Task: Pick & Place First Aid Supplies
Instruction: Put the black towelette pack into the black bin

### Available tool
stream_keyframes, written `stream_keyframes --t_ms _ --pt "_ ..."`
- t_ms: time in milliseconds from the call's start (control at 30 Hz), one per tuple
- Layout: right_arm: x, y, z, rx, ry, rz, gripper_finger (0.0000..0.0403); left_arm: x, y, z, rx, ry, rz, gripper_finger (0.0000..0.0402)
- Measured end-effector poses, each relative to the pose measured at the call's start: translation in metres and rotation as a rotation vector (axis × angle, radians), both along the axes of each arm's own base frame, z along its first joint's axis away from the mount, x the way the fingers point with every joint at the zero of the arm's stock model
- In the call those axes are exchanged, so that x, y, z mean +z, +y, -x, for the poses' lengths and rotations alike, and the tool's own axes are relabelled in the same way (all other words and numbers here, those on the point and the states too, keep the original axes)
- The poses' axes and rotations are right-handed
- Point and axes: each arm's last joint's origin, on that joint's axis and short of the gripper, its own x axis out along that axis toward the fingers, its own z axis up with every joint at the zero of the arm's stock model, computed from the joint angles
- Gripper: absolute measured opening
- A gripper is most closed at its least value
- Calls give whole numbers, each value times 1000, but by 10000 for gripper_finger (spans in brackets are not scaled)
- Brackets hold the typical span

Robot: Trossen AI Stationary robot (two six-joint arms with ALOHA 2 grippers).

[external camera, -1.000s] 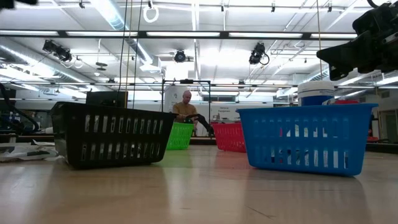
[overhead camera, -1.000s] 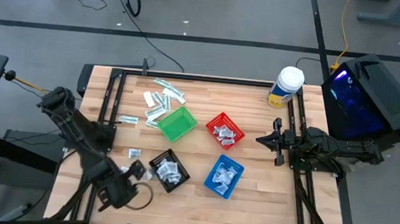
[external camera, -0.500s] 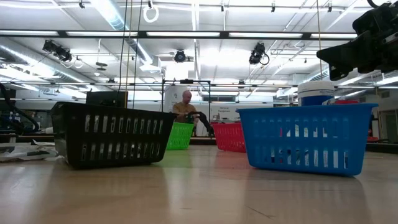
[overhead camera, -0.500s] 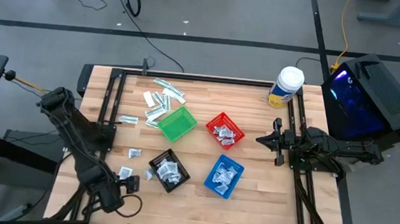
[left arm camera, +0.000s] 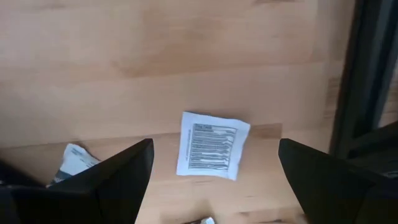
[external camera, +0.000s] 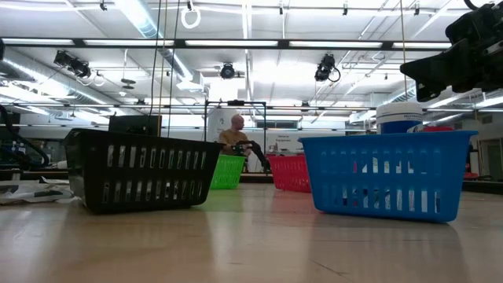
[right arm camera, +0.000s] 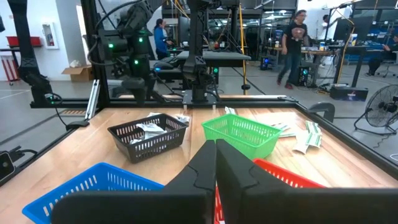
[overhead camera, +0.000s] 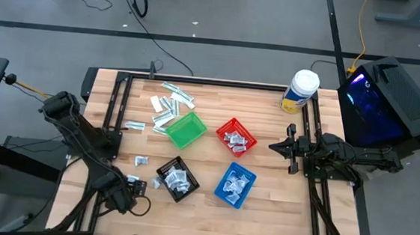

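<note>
Partly done: baskets (overhead camera: 178,180) hold packets; strips (overhead camera: 167,107) and sachet (left arm camera: 212,145) left on worktop (overhead camera: 265,174). Left pincer (left arm camera: 211,168) wide above sachet; right pincer (right arm camera: 216,163) closed, empty.

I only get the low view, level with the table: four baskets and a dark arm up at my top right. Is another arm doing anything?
Observer: Yes. The left gripper hangs open beside the black basket, right over a square white sachet that lies on the table.
Operator: Is anything inside that black basket? I see only its wall.
Observer: Several white packets lie in it.
Operator: And the arm at my top right?
Observer: That is the right gripper, shut with nothing in it, at the table's right side, apart from the baskets.
</note>
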Motion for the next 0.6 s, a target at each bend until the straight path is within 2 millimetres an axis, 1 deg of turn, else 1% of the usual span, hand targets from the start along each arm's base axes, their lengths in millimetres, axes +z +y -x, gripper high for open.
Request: stream_keyframes --t_ms 167,300,600 --pt "0 0 0 0 0 0 13 -7 5 -4 -81 -18 15 355" --pt "0 0 0 0 0 0 13 -14 8 -9 -75 -33 43 355" --pt "0 0 0 0 0 0 13 -26 16 -4 -96 5 21 355"
